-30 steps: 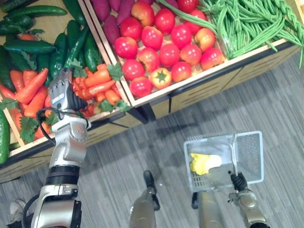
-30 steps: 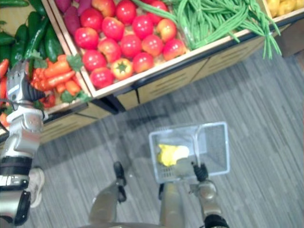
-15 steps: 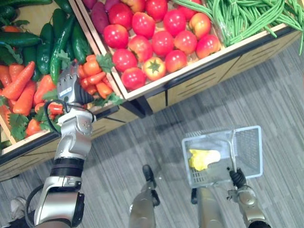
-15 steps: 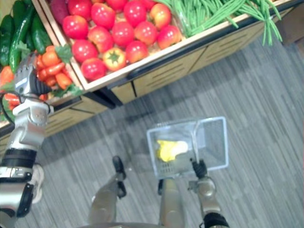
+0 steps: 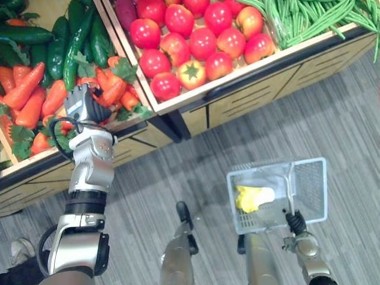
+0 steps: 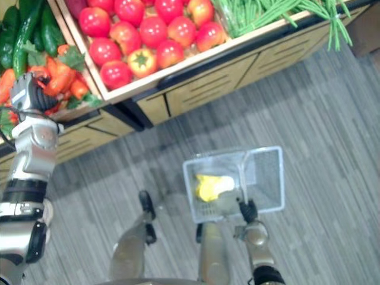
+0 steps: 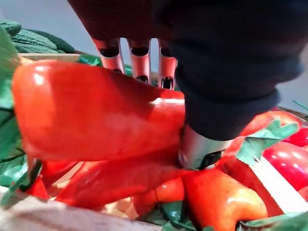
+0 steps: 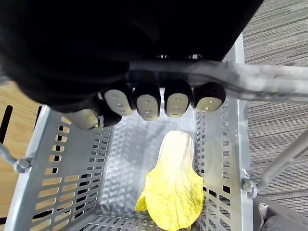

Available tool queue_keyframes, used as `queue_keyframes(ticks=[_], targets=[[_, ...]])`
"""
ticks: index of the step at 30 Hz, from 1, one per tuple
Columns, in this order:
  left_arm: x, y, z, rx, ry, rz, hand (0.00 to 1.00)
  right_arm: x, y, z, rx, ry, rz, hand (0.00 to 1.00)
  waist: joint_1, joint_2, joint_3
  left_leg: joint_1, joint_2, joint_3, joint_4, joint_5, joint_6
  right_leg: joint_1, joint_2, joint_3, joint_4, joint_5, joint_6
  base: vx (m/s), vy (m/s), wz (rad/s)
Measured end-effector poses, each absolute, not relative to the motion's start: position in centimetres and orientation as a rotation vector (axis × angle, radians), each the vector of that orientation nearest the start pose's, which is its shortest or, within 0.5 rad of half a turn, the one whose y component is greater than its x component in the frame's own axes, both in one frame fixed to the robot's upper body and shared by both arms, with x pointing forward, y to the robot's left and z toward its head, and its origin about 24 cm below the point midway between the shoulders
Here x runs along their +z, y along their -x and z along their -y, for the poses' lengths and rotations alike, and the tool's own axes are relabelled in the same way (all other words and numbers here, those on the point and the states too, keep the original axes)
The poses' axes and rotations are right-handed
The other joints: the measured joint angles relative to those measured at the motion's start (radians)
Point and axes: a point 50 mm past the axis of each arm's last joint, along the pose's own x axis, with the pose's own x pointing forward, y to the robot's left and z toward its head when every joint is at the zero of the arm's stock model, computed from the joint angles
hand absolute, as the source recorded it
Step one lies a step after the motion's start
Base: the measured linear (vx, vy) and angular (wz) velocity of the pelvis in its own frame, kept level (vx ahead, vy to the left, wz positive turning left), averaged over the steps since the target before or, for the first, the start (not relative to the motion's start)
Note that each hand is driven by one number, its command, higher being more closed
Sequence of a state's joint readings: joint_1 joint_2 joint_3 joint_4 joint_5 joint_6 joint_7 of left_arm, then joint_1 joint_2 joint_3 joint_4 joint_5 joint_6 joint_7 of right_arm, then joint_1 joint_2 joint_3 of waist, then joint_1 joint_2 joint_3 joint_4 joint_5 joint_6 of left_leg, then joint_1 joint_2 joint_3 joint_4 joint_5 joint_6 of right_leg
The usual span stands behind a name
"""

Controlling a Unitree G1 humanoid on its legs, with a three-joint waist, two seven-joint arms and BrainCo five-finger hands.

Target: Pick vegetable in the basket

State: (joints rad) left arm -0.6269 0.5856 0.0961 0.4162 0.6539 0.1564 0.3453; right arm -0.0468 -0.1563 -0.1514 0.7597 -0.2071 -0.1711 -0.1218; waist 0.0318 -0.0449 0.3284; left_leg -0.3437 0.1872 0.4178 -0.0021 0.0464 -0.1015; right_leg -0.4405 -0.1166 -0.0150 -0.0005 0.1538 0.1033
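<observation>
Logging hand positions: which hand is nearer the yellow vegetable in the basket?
Right. The right hand grips the basket handle above the yellow vegetable; left hand is closing on a carrot in the crate.

Carrots: orange, green leafy tops. One carrot: glossy orange-red. Cucumbers: dark green. Tomatoes: red, some blushed yellow-orange. Beans: bright green. Basket: pale grey, perforated. Leaf: yellow, whitish stem. Floor: grey, fine darker streaks. Crate fronts: tan, dark slots.
</observation>
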Motion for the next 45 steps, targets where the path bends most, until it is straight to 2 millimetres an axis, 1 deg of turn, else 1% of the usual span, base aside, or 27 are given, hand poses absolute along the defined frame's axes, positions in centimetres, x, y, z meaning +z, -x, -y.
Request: queue_keyframes(ticks=[6,13,15,16,20,25,28,31,33,36,39,40,41,42,43,44,45], targets=[[18.7,-34.5,-30.3,0.693,-1.101,0.160,1.00,-8.4,-20.7,23.0,-0.219,0.311,-0.528,1.00,-0.003,0.000,0.000,0.001,0.005,0.009,-0.013,0.018,-0.001,-0.010,0.008,0.015,0.000,0.000,0.000,-0.01,-0.030,-0.04],[19.0,-34.5,-31.3,0.735,-1.059,0.133,1.00,-8.5,-20.7,22.7,-0.217,0.303,-0.529,1.00,-0.004,-0.003,-0.001,0.012,0.011,0.018,-0.011,0.019,-0.003,-0.005,0.015,0.026,0.000,0.000,0.000,-0.01,-0.020,-0.04],[19.5,-34.5,-31.5,0.751,-1.032,0.142,1.00,-8.6,-20.5,22.7,-0.217,0.300,-0.535,1.00,-0.003,-0.003,-0.002,0.021,0.014,0.018,-0.008,0.019,-0.003,0.006,0.017,0.025,0.000,0.000,0.000,0.00,0.000,0.00],[20.0,-34.6,-31.5,0.760,-1.021,0.158,1.00,-8.8,-20.3,22.7,-0.217,0.299,-0.541,1.00,-0.003,-0.005,-0.003,0.028,0.016,0.017,-0.008,0.019,-0.003,0.013,0.018,0.025,0.000,0.000,0.000,0.00,0.000,0.00],[21.2,-34.3,-32.3,0.823,-0.982,0.181,1.00,-9.0,-20.0,22.6,-0.218,0.297,-0.555,1.00,-0.003,-0.009,-0.005,0.054,0.018,0.018,-0.004,0.015,-0.006,0.042,0.020,0.027,-0.001,0.000,0.000,0.00,-0.005,-0.01],[23.1,-33.1,-34.4,0.913,-0.987,0.213,1.00,-9.4,-19.3,22.7,-0.221,0.289,-0.580,1.00,-0.003,-0.015,-0.010,0.082,0.022,0.016,0.007,0.011,-0.009,0.075,0.022,0.026,-0.003,0.000,0.000,0.00,0.000,0.00],[23.9,-32.6,-34.9,0.935,-1.005,0.229,1.00,-9.7,-18.7,22.9,-0.223,0.285,-0.605,1.00,-0.001,-0.021,-0.031,0.085,0.020,0.009,0.007,0.011,-0.009,0.086,0.021,0.024,-0.012,-0.001,0.000,-0.01,-0.012,0.03],[24.5,-32.2,-34.9,0.946,-1.011,0.264,1.00,-10.0,-18.3,23.2,-0.232,0.278,-0.625,1.00,-0.001,-0.025,-0.043,0.091,0.016,0.003,0.007,0.014,-0.007,0.098,0.018,0.021,-0.017,-0.001,0.000,0.00,-0.017,0.06],[24.9,-31.2,-34.4,0.946,-1.037,0.323,1.00,-10.2,-18.1,23.3,-0.239,0.274,-0.637,1.00,-0.001,-0.026,-0.046,0.107,0.012,0.001,0.007,0.014,-0.007,0.114,0.015,0.020,-0.018,-0.001,0.000,0.00,-0.003,0.02],[24.5,-29.9,-33.4,0.919,-1.093,0.383,1.00,-10.5,-17.6,23.6,-0.254,0.269,-0.666,1.00,-0.001,-0.026,-0.073,0.112,0.005,-0.011,0.005,0.014,-0.006,0.122,0.010,0.018,-0.019,-0.004,-0.002,0.00,0.000,0.03],[22.6,-28.1,-32.4,0.856,-1.183,0.410,1.00,-10.9,-16.6,24.7,-0.309,0.252,-0.703,1.00,0.000,-0.024,-0.094,0.131,-0.007,-0.023,0.003,0.015,-0.005,0.151,0.006,0.008,-0.023,-0.012,-0.001,0.01,0.012,0.12],[21.5,-27.3,-32.2,0.821,-1.217,0.399,1.00,-11.0,-16.2,25.3,-0.339,0.242,-0.717,1.00,0.003,-0.024,-0.099,0.146,-0.011,-0.024,-0.002,0.015,-0.005,0.165,0.004,0.008,-0.024,-0.016,0.000,0.02,0.012,0.10],[20.0,-26.5,-31.9,0.781,-1.230,0.372,1.00,-11.2,-15.6,26.1,-0.369,0.242,-0.739,1.00,0.004,-0.022,-0.118,0.155,-0.020,-0.027,-0.015,0.016,-0.004,0.172,0.002,0.007,-0.029,-0.018,0.002,0.02,0.014,0.08],[19.2,-26.1,-31.7,0.760,-1.236,0.358,1.00,-11.2,-15.3,26.6,-0.379,0.251,-0.750,1.00,0.004,-0.020,-0.128,0.157,-0.025,-0.029,-0.019,0.015,-0.005,0.175,0.000,0.007,-0.033,-0.019,0.002,0.01,0.026,0.11],[17.9,-25.4,-31.2,0.708,-1.248,0.335,1.00,-11.1,-14.9,27.7,-0.405,0.261,-0.769,1.00,0.003,-0.017,-0.141,0.164,-0.036,-0.035,-0.029,0.015,-0.005,0.180,-0.009,0.006,-0.034,-0.022,0.007,0.01,0.030,0.10],[17.3,-25.2,-31.0,0.681,-1.252,0.326,1.00,-11.0,-14.8,28.3,-0.418,0.270,-0.775,1.00,0.003,-0.016,-0.141,0.172,-0.042,-0.037,-0.033,0.015,-0.005,0.186,-0.013,0.006,-0.034,-0.023,0.008,0.01,0.050,0.08],[16.5,-24.7,-30.8,0.629,-1.267,0.310,1.00,-10.6,-14.6,29.4,-0.434,0.305,-0.781,1.00,0.003,-0.016,-0.146,0.178,-0.050,-0.039,-0.035,0.015,-0.005,0.191,-0.021,0.009,-0.034,-0.024,0.011,0.00,0.056,0.02]])
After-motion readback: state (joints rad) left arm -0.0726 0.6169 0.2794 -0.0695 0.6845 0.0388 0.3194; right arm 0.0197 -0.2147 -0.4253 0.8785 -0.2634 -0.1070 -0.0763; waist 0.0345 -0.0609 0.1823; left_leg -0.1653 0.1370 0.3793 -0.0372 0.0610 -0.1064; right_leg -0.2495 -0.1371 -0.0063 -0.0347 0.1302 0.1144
